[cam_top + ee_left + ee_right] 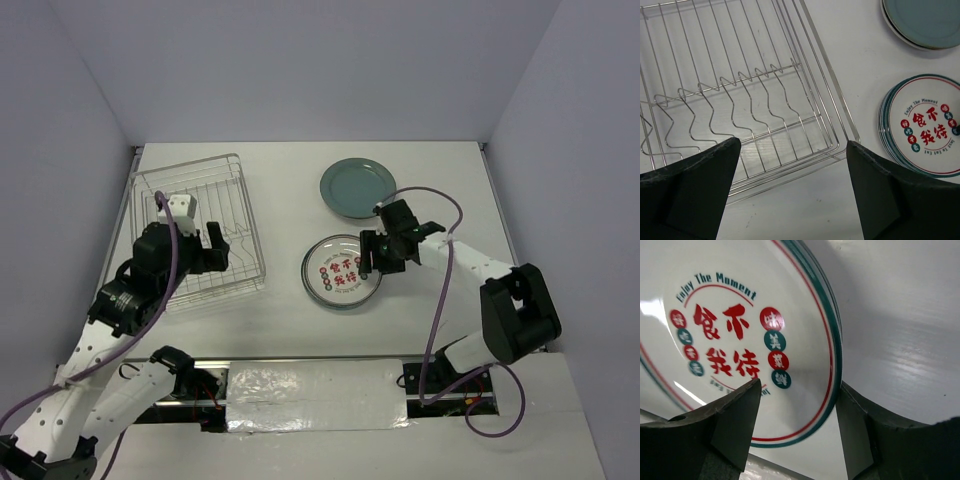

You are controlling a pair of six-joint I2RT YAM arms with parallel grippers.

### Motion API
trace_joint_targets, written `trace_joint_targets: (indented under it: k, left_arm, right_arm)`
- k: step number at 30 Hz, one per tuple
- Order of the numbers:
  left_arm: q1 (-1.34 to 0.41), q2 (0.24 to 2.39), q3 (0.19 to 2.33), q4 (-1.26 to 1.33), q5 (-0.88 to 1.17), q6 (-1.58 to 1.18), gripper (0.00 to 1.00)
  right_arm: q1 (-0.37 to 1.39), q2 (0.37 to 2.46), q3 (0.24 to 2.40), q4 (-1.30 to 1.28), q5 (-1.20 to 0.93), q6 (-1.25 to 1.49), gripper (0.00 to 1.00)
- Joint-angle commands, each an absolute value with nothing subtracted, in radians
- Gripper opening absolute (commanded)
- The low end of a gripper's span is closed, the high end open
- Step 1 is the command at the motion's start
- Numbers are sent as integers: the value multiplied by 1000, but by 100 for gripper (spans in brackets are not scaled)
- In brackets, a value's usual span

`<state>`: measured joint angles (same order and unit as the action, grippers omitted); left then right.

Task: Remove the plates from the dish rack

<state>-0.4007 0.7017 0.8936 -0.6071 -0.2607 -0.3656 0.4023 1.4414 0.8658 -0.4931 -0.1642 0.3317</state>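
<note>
You don't look finished: the silver wire dish rack stands empty. The grey-teal round plate and the white round plate with red lettering lie on the counter. The left claw and right claw gape open.

- Top external: high behind the near edge, overlooking the whole counter.
- Left wrist: close above the dish rack, facing down.
- Right wrist: nearest, on the lettered plate all three share.

Dish rack shiny metal wire; printed plate glossy, smooth.

White arms with black joints; purple cables along each.
</note>
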Motion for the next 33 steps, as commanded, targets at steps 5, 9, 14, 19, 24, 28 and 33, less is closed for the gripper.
trace_joint_targets:
  k: [5, 9, 14, 19, 24, 28, 33]
  left_arm:
    - [-397, 663, 896, -577, -319, -360, 100]
    - [-397, 675, 903, -594, -373, -379, 99]
    - [-387, 713, 946, -649, -528, -448, 99]
    - [-298, 718, 1003, -680, -578, -483, 100]
    - [-276, 706, 1078, -730, -610, -454, 100]
    - [-275, 698, 1132, -765, -627, -428, 99]
    - [-275, 654, 1143, -787, -589, -434, 99]
  right_arm:
    - [443, 1447, 917, -528, -112, 330, 69]
    - [451, 1430, 931, -580, -39, 334, 70]
    - [451, 1200, 952, -661, 204, 405, 79]
    - [453, 958, 1100, -811, 391, 362, 100]
    - [453, 815, 1265, -998, 517, 321, 100]
    - [454, 741, 1324, -1089, 529, 313, 100]
    - [453, 634, 1319, -1135, 545, 292, 100]
